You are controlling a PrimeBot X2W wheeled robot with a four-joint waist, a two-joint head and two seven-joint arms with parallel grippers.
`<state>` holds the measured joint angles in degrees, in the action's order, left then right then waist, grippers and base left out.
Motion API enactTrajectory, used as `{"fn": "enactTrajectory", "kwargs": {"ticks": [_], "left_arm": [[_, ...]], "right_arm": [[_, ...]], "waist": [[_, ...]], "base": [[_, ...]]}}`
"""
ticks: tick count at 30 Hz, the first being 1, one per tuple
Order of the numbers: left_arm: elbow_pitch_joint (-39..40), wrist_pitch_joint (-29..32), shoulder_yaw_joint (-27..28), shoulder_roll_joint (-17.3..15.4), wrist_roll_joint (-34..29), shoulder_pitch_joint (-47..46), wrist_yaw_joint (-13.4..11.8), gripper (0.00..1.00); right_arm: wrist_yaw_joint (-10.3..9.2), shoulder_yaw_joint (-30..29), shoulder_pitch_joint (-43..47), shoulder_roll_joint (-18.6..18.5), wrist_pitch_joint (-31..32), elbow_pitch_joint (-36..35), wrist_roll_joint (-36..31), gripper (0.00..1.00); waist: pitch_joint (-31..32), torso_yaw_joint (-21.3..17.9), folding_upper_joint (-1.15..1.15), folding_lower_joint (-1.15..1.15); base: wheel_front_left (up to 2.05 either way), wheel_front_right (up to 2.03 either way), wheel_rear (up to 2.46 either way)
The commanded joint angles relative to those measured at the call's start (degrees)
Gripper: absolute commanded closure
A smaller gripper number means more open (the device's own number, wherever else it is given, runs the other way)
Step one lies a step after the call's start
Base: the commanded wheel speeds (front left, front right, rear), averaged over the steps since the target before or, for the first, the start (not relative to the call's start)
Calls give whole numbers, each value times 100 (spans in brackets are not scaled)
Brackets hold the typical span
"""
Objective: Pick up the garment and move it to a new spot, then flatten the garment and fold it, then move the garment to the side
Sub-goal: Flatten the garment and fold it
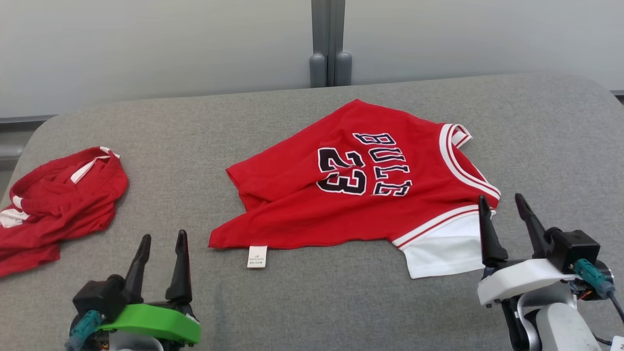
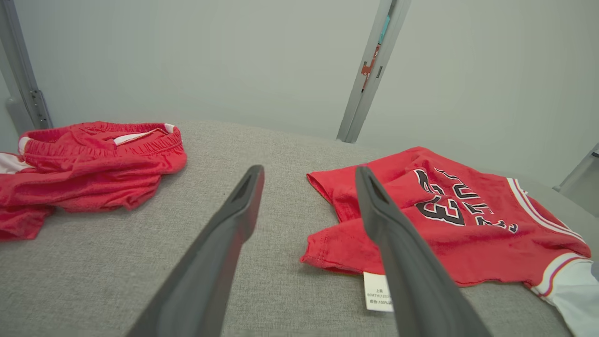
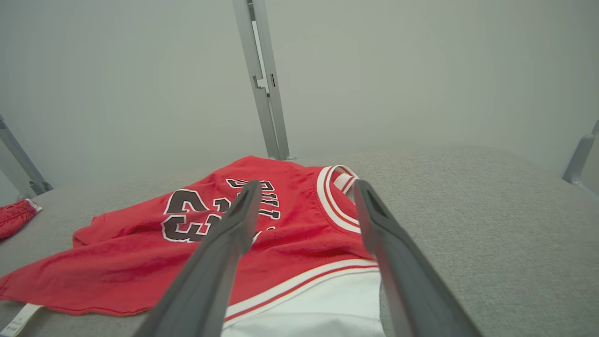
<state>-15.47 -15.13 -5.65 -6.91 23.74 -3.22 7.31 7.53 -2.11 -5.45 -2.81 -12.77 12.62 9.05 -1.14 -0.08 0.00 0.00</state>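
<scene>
A red jersey (image 1: pixel 360 195) printed with the number 23 lies rumpled in the middle of the grey table (image 1: pixel 302 302); its white-trimmed sleeve points to the near right and a white label hangs from its front hem. The jersey (image 2: pixel 444 220) lies to the right in the left wrist view, and the jersey (image 3: pixel 196 248) lies under the fingers in the right wrist view. My left gripper (image 1: pixel 163 239) is open, near the table's front left, short of the hem. My right gripper (image 1: pixel 502 200) is open beside the white sleeve, holding nothing.
Red shorts (image 1: pixel 53 200) lie crumpled at the table's left edge; the shorts (image 2: pixel 89 159) appear at the left of the left wrist view. A grey wall with a vertical post (image 1: pixel 327 44) rises behind the table. Bare grey cloth lies along the front and far right.
</scene>
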Motion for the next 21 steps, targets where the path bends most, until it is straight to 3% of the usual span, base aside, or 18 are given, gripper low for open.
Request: {"fn": "enactTrajectory", "kwargs": {"ticks": [1, 12, 21], "left_arm": [[-131, 1, -97, -1, 160, -127, 27, 0], [-1120, 1040, -330, 65, 370, -994, -235, 0], [-1921, 1246, -616, 222, 264, -1470, -428, 0]], "right_arm": [[-8, -102, -6, -18, 58, -76, 35, 0], [-8, -625, 192, -12, 1561, -96, -202, 0], [-8, -533, -143, -12, 1760, 539, -242, 0]], "waist": [[-43, 24, 0, 0], [-510, -64, 0, 0], [-861, -178, 0, 0]], "base": [[0, 0, 0], [0, 0, 0], [0, 0, 0]]}}
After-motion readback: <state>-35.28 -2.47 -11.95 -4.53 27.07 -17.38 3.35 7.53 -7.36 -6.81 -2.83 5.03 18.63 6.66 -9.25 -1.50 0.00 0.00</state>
